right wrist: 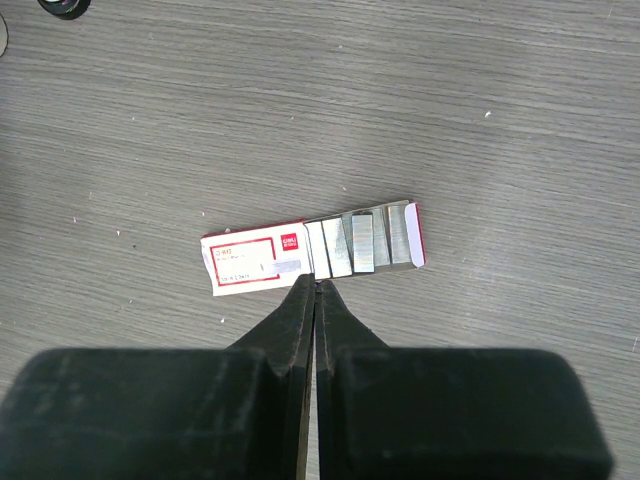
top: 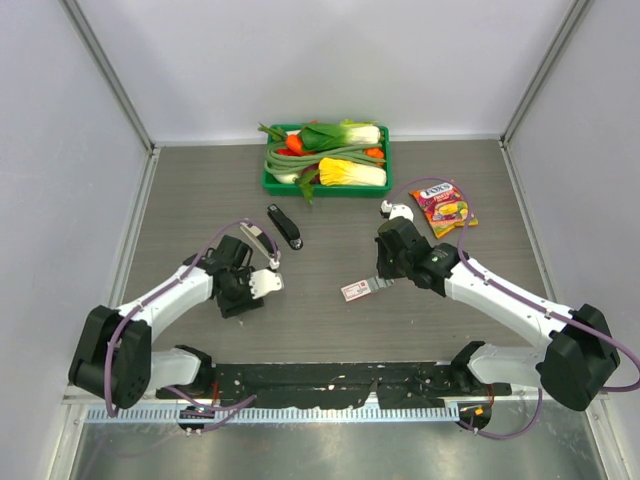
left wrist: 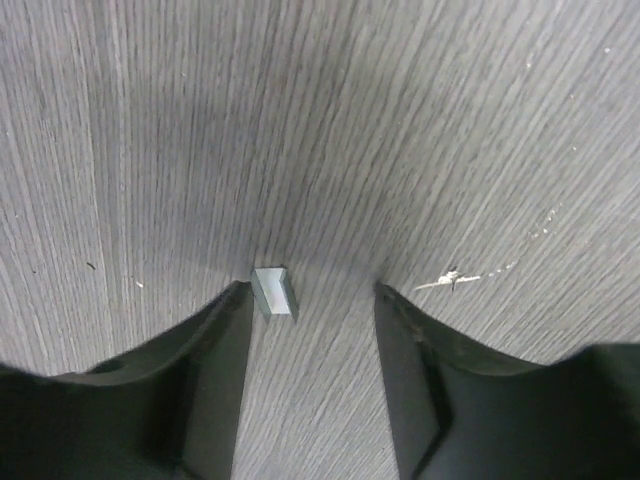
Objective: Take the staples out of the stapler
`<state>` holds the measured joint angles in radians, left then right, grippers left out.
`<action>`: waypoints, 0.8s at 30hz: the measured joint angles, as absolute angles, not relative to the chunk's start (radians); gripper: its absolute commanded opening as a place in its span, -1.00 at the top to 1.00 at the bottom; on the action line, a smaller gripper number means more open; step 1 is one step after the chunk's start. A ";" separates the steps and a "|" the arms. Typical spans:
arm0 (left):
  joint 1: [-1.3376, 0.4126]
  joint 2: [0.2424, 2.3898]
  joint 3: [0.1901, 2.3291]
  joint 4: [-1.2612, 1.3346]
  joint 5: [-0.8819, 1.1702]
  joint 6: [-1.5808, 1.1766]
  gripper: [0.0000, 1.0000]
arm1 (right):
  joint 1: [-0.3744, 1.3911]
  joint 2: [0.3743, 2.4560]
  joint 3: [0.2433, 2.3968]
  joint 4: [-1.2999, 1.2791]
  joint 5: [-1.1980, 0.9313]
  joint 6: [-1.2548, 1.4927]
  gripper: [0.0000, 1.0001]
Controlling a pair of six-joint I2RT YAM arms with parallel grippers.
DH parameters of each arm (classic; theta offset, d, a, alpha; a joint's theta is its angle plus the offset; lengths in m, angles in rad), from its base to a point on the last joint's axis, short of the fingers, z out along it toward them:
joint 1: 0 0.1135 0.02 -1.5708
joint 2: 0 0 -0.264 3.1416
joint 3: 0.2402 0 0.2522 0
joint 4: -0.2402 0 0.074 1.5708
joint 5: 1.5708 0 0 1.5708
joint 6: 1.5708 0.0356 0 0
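The black stapler (top: 285, 227) lies at mid-table, with a silver metal arm (top: 258, 242) angled out to its left. My left gripper (top: 240, 298) is open and points down at the table. In the left wrist view a tiny silver staple strip (left wrist: 273, 292) lies on the wood just by the left fingertip (left wrist: 238, 300), touching nothing else; the gripper (left wrist: 312, 290) holds nothing. My right gripper (right wrist: 316, 283) is shut and empty. Its tips hover clear of the pink-and-white box (right wrist: 245, 262), whose slid-out tray holds several staple strips (right wrist: 360, 243).
A green tray (top: 268, 182) of vegetables stands at the back centre. A pink snack packet (top: 444, 208) lies at the back right. The box also shows in the top view (top: 355, 290), between the two arms. Grey walls enclose the table.
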<state>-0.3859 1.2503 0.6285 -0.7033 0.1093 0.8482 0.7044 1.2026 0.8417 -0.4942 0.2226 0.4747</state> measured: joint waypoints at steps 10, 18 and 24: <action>-0.387 1.284 0.630 -0.693 0.117 0.818 0.38 | 0.704 1.202 0.841 -0.494 0.223 0.475 0.90; -0.388 1.284 0.630 -0.697 0.123 0.811 0.52 | 0.705 1.202 0.841 -0.494 0.223 0.475 0.90; -0.388 1.283 0.630 -0.697 0.125 0.810 0.71 | 0.705 1.202 0.841 -0.493 0.222 0.475 0.90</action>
